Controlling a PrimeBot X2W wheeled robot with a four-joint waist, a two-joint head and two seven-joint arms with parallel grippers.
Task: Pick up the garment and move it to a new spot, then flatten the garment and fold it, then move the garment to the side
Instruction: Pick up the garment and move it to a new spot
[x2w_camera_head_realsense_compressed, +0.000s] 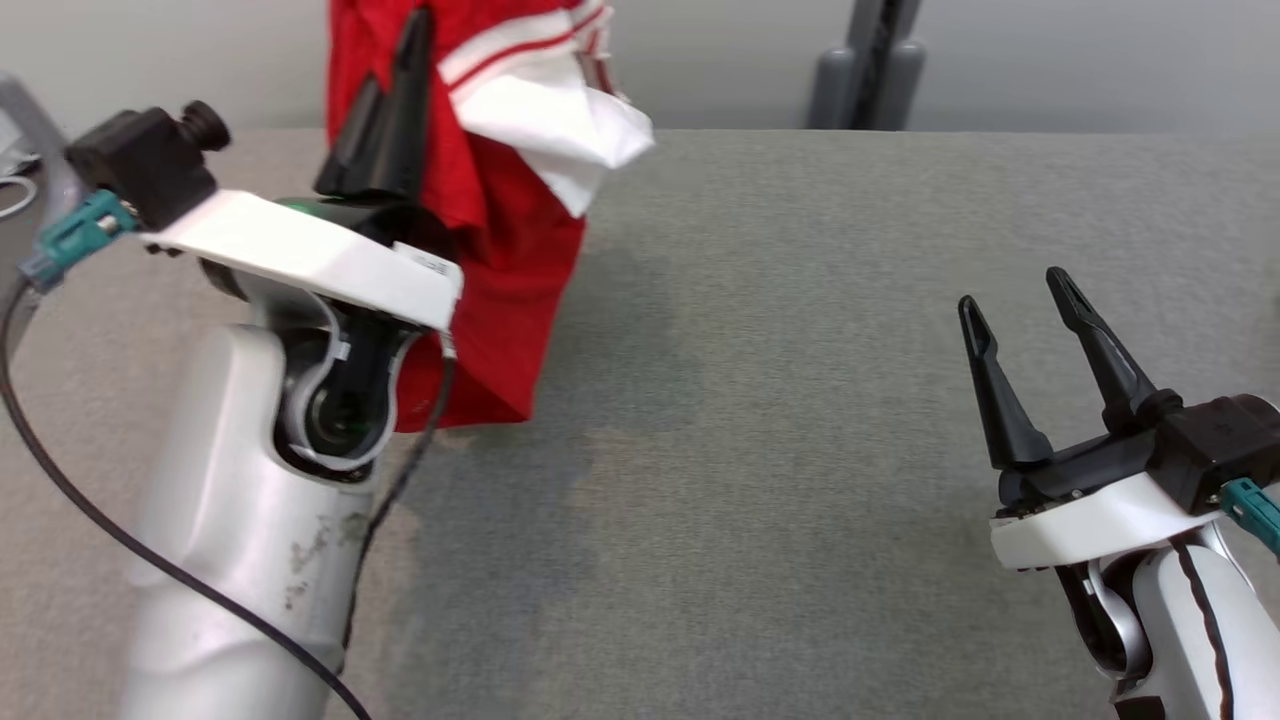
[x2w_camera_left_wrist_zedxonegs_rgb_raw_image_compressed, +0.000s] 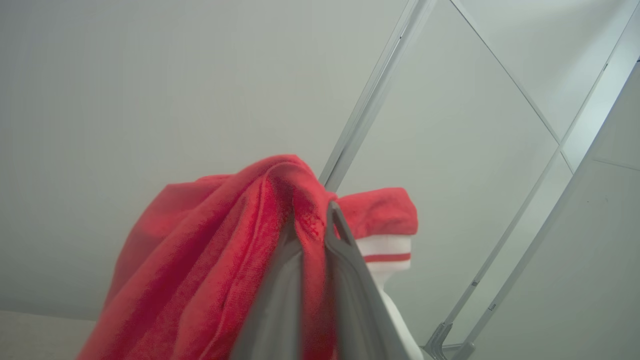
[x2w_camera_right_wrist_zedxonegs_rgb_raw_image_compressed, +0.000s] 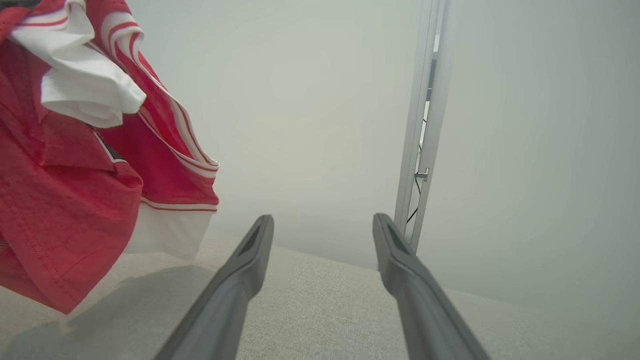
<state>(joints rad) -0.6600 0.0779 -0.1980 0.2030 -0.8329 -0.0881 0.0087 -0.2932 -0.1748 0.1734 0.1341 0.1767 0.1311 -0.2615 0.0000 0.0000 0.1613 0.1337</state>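
1. Garment first: my red jersey hangs at the far left of the grey counter. Most of the bare surface lies to its right, toward my free arm.
2. Its long axis runs straight up and down, bunched at the top and draping to a low corner. In the right wrist view the garment looks just clear of the counter above its own shadow, though I cannot tell for sure that they are apart.
3. My left arm is the one holding it. The left fingers point upward, and the left wrist view shows them pressed together with a fold of red cloth pinched between them.
4. My right fingers stand wide apart and hold nothing. They sit low on my right, well apart from the cloth, which lies up and to their left.
5. A white sleeve with striped trim juts out toward that free arm. I judge it the nearest part to take if I want a second hold before laying the jersey flat.
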